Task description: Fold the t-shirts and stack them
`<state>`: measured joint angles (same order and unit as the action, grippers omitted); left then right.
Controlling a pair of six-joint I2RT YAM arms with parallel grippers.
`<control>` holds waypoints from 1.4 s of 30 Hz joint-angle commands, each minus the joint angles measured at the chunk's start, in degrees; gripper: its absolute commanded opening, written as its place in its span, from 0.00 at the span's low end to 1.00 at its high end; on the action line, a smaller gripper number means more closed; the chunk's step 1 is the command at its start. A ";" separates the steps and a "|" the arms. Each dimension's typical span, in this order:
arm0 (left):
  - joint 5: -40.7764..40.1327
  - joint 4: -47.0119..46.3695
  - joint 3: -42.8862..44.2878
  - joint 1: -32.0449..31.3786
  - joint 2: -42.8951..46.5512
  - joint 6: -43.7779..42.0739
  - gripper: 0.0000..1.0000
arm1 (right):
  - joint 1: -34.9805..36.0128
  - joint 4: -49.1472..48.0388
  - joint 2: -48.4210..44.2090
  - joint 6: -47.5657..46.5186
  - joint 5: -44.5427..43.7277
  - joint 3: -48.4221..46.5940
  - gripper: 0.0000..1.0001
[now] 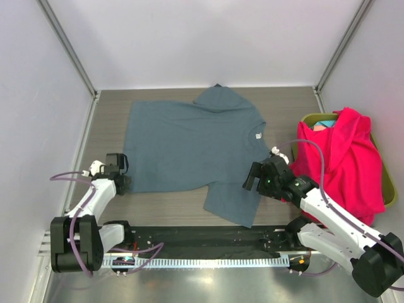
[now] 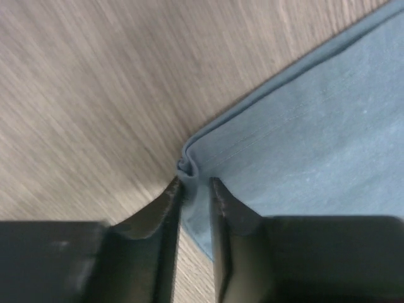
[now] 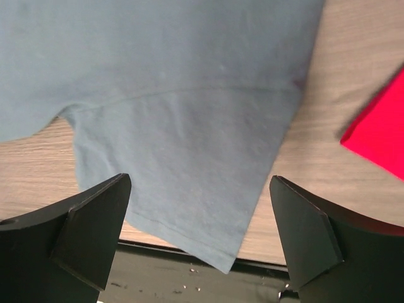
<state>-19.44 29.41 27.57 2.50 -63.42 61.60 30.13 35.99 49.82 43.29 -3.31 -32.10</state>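
Note:
A slate grey-blue t-shirt (image 1: 189, 148) lies spread flat on the table, its white neck label (image 1: 259, 134) towards the right. My left gripper (image 1: 122, 184) is at the shirt's near left corner. In the left wrist view the left gripper (image 2: 196, 184) is shut on that hemmed corner (image 2: 189, 158), which bunches between the pads. My right gripper (image 1: 252, 178) hovers over the near sleeve (image 1: 233, 202). In the right wrist view it (image 3: 199, 189) is wide open with the sleeve (image 3: 189, 183) below and nothing held. A bright pink-red t-shirt (image 1: 344, 161) drapes over the bin.
The olive-green bin (image 1: 390, 186) stands at the right edge, a bit of teal and pale pink cloth (image 1: 322, 124) showing at its far rim. A black strip (image 1: 208, 238) runs along the table's near edge, and the sleeve tip overlaps it. White walls enclose the table.

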 commanded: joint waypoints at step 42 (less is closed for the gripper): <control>2.91 -1.30 -2.08 0.31 7.33 -3.42 0.00 | 37.63 8.81 1.60 25.43 -18.74 3.02 0.01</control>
<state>-16.84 25.78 24.95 2.72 -57.89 58.06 67.77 43.11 54.46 65.71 -15.94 -25.96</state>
